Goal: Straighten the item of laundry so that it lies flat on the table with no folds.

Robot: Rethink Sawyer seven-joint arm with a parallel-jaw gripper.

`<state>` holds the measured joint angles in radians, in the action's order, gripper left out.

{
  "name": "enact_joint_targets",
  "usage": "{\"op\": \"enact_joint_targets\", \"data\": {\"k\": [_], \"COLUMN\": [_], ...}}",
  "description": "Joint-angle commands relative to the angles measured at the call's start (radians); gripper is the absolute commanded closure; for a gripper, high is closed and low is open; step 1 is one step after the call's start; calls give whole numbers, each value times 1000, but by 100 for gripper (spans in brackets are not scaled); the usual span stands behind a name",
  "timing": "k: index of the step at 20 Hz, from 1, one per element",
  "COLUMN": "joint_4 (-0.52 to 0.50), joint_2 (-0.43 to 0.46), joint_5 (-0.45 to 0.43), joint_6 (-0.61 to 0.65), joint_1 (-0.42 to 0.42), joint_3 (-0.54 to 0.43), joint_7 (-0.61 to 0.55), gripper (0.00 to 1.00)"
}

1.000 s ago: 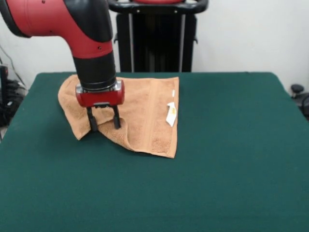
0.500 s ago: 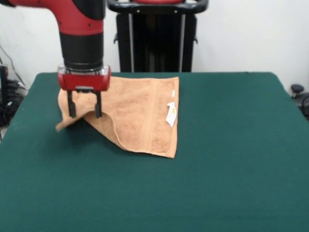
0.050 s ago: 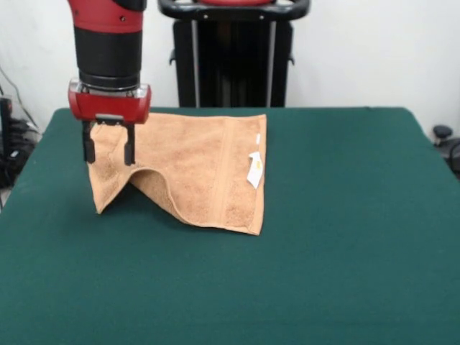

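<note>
Small orange-tan terry towel (image 3: 205,169) sits near far left corner of dark green felt counter (image 3: 323,273). Red and black gripper (image 3: 108,147), fingers open above towel's left part, holds nothing. Towel may slip out, fall and fold again.

Towel (image 3: 208,169) corner free of gripper (image 3: 108,152)
</note>
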<state>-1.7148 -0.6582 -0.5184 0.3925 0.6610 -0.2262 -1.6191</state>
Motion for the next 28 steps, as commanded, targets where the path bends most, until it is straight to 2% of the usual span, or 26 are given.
{"op": "enact_joint_targets", "data": {"k": [1, 17, 21, 26, 27, 28], "joint_4": [-67, -54, -39, -35, -38, -41], "joint_2": [87, 176, 223, 222, 222, 222], "joint_5": [-1, -31, -61, -56, -42, -35], "joint_6": [-10, -99, -193, -268, -284, -290], "joint_1": [-48, -55, -66, -91, -94, -97], "joint_3": [-9, 25, 66, 115, 121, 124], "joint_7": [-106, -120, -140, -151, -139, -146], "gripper": [0, 0, 0, 0, 100, 100]}}
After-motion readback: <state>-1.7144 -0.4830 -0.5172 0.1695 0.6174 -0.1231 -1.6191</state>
